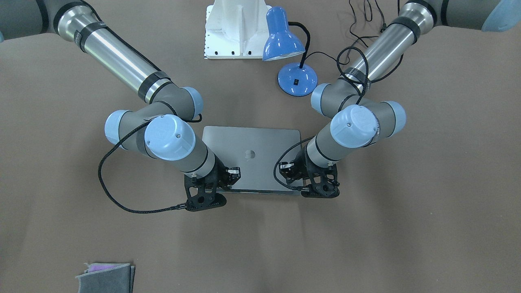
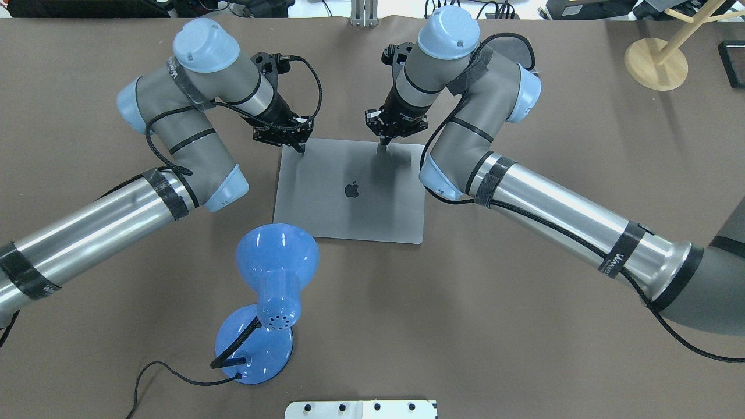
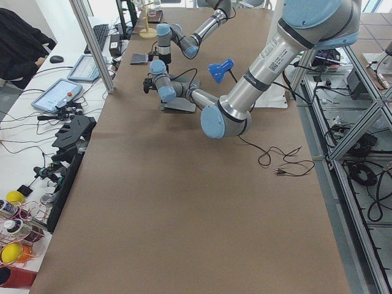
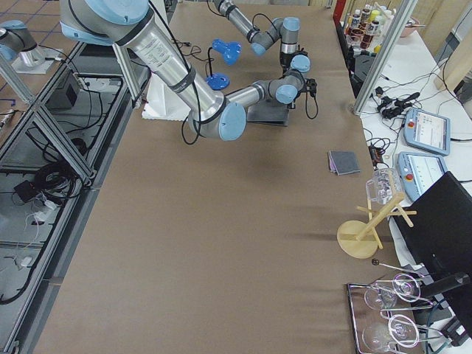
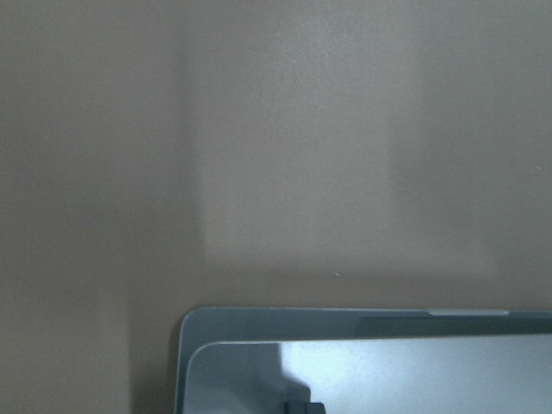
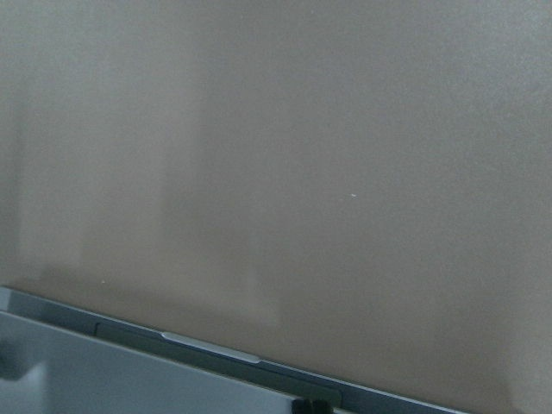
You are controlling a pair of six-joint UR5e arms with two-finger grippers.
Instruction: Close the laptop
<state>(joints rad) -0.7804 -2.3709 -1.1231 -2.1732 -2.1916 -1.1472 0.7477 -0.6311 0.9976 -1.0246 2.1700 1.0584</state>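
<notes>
Laptop (image 2: 349, 215) lies almost shut — overhead, left gripper (image 2: 301, 149) and right gripper (image 2: 383, 145), fingers pressed together, touch its lid; wrist cameras catch mostly its edge.

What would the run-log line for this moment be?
task: close laptop | laptop: lid slightly ajar | left claw: shut, tip at lid edge | right claw: shut, tip at lid edge

The blue lamp (image 2: 273, 273) stands near the laptop's (image 2: 349, 209) robot-side left corner, narrowing that approach; the left gripper (image 2: 301, 148) and right gripper (image 2: 383, 145) occupy the lid's far edge, a gap between them; beyond that edge runs open table (image 2: 524, 349).
</notes>
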